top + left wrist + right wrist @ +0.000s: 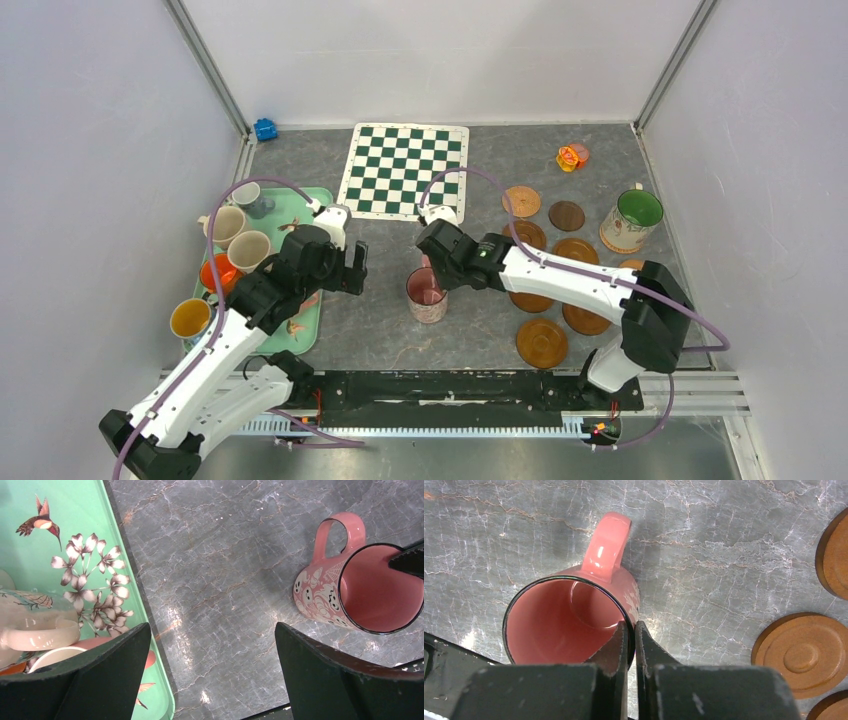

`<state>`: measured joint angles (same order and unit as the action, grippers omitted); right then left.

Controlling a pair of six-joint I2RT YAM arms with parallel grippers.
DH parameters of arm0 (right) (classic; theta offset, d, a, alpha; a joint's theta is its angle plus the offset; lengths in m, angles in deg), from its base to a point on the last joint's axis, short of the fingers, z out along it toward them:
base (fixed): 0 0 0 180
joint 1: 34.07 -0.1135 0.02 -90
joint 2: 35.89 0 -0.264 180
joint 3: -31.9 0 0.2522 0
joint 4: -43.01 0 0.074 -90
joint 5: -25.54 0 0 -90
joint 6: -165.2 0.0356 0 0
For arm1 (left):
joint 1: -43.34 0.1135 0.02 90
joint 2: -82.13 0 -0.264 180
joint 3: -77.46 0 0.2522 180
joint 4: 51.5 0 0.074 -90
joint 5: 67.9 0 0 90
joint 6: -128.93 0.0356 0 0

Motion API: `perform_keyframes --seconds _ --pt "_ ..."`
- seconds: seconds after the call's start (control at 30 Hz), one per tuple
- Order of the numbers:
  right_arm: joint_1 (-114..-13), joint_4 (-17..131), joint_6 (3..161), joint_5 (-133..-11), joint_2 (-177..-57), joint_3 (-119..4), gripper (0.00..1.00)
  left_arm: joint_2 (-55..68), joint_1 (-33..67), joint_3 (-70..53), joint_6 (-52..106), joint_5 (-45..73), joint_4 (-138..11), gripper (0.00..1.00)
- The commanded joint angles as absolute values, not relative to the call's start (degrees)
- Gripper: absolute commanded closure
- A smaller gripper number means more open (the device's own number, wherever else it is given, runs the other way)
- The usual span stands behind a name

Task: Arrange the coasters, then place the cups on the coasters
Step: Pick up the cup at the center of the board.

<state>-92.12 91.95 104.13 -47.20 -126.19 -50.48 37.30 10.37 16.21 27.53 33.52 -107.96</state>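
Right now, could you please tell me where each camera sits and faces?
Top external: overhead behind both arms, which show, facing down at the grey marbled table.
Left wrist: above the open left end effector, facing down at the mint-green floral tray and table.
Right wrist: above the right end effector gripping the pink ceramic mug by its rim, facing into it.
All share that mug.

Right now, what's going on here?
The right tool is shut on the rim of the pink mug, one finger inside, one outside. The mug stands upright on the bare table. The left tool hangs open and empty between that mug and the green tray, where several cups wait. Brown coasters lie to the right, near a green-lined mug.
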Motion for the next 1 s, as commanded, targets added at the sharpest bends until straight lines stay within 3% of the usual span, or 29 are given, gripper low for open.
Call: perform_keyframes --seconds 0.0,0.3,0.6,0.87,0.97 --pt "-91.8 92.7 105.1 -44.1 -126.2 -55.3 1.00 37.8 10.5 16.0 28.6 35.1 -106.0 0.00" --pt "-86.7 94.4 106.0 -39.7 -116.6 -53.3 1.00 37.3 10.5 15.9 28.7 34.7 -106.0 0.00" --pt "-74.3 96.2 105.3 -35.7 -106.3 -48.8 1.00 36.7 10.5 15.8 29.0 34.1 -106.0 0.00" --pt "-56.5 97.0 97.5 -37.6 -103.5 -48.5 1.00 37.0 10.5 15.9 29.0 33.4 -106.0 0.00" --pt "-51.0 92.9 95.0 -44.8 -103.4 -46.7 1.00 37.0 10.4 15.9 29.0 32.4 -106.1 0.00"
